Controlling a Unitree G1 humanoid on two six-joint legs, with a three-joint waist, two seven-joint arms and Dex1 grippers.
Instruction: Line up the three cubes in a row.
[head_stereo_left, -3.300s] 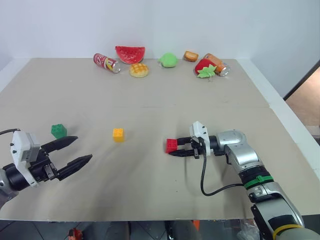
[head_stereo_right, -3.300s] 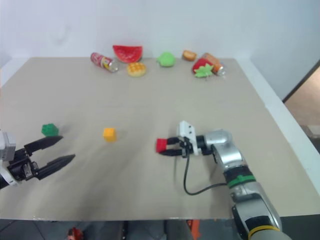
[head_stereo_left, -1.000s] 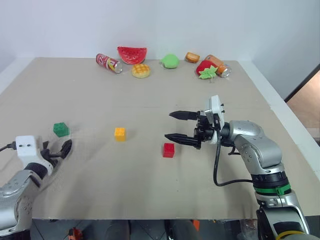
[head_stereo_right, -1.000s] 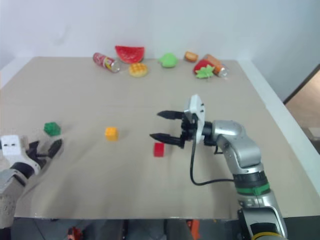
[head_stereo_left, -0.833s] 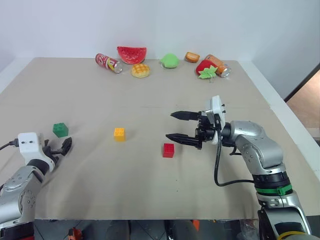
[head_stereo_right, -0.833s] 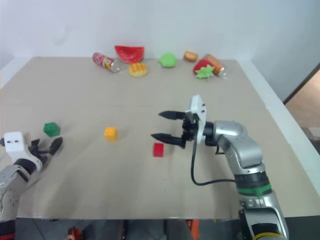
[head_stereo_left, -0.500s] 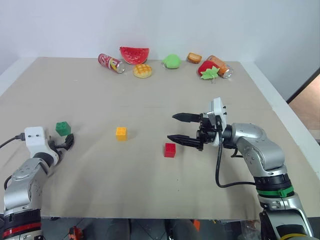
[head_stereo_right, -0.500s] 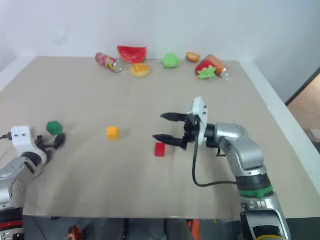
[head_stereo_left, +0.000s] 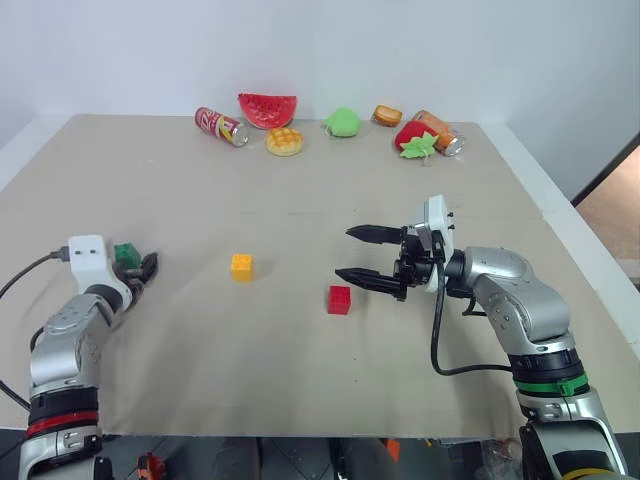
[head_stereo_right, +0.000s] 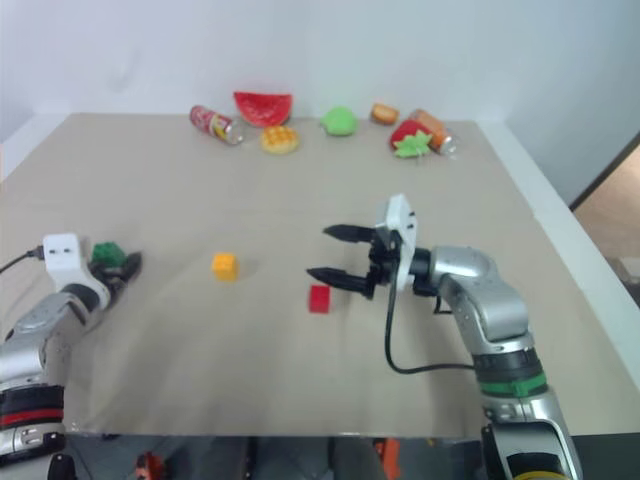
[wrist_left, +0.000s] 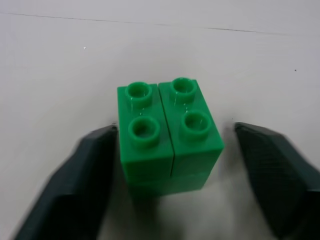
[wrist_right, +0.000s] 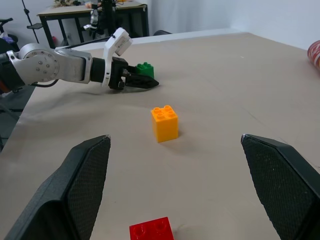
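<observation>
The green cube (wrist_left: 167, 135) sits on the table at the left, between the fingers of my left gripper (head_stereo_left: 143, 268). One finger (wrist_left: 85, 170) touches its side, while the other finger (wrist_left: 270, 160) stands a small gap away, so this gripper is open. The yellow-orange cube (head_stereo_left: 241, 266) rests alone to the right of it. Further right lies the red cube (head_stereo_left: 339, 299). My right gripper (head_stereo_left: 345, 252) hovers just right of and above the red cube, pointing left, open and holding nothing.
Toy foods and cans line the table's far edge: a can (head_stereo_left: 219, 125), a watermelon slice (head_stereo_left: 267, 108), a waffle bun (head_stereo_left: 284, 141), a green fruit (head_stereo_left: 342, 122), a strawberry (head_stereo_left: 412, 137) and another can (head_stereo_left: 440, 130). The table's right edge (head_stereo_left: 585, 270) is near my right arm.
My left gripper has moved forward until its fingers flank the green cube, and the fingers have narrowed around it. The right arm and the other cubes have stayed put.
</observation>
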